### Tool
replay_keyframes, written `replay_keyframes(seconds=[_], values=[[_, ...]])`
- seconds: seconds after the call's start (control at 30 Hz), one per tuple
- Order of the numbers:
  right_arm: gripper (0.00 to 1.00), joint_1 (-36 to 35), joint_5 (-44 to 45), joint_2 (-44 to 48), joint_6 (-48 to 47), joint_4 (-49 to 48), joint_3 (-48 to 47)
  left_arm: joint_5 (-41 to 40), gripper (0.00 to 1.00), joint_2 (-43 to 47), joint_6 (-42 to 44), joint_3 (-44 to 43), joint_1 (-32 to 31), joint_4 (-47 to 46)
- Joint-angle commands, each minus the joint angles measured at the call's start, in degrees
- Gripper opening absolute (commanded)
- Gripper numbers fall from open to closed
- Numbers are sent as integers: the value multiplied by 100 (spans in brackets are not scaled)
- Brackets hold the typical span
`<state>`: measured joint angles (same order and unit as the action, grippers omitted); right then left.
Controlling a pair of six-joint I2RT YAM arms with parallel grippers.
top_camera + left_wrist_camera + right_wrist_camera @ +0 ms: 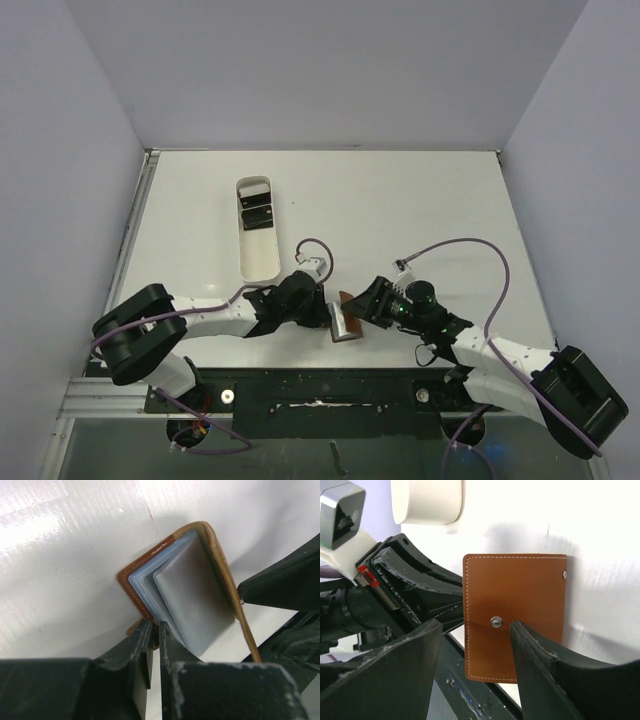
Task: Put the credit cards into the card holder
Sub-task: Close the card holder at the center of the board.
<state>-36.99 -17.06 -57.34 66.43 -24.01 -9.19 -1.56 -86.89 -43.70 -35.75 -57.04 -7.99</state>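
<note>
The card holder [346, 320], a brown leather wallet, stands half open on the table near the front edge, between my two grippers. In the left wrist view its pale blue-grey inner pockets [192, 597] face the camera. My left gripper [156, 630] is shut on the card holder's lower brown edge. In the right wrist view the card holder's brown outer face [515, 590] with a metal snap shows. My right gripper [475, 630] is open, with one finger [530, 650] against that face. The credit cards [257, 212] lie dark in the white tray, apart from both grippers.
The long white oval tray [258, 262] lies left of centre behind the left arm; its end shows in the right wrist view [427, 502]. The table's front edge and black rail [320, 385] run just below the card holder. The left arm's black gripper body [405, 595] is close to the right gripper.
</note>
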Motion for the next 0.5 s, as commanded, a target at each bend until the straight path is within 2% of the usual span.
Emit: replay_keyframes(seconds=[0.0,0.1,0.2,0.47], values=[[53,-198,516,-132,-446,541,-482,105,1,222,-195,140,-27,-503],[47,-331,777,-241,-649,999,-664,95,1,288,-225,218,-27,-571],[45,-489,1001,-402,-769,1486,-944,77,1,328,-226,235,-27,-594],[52,-985,1697,-829,-1057,2360,-1526,-38,2,472,-244,268,-18,-566]])
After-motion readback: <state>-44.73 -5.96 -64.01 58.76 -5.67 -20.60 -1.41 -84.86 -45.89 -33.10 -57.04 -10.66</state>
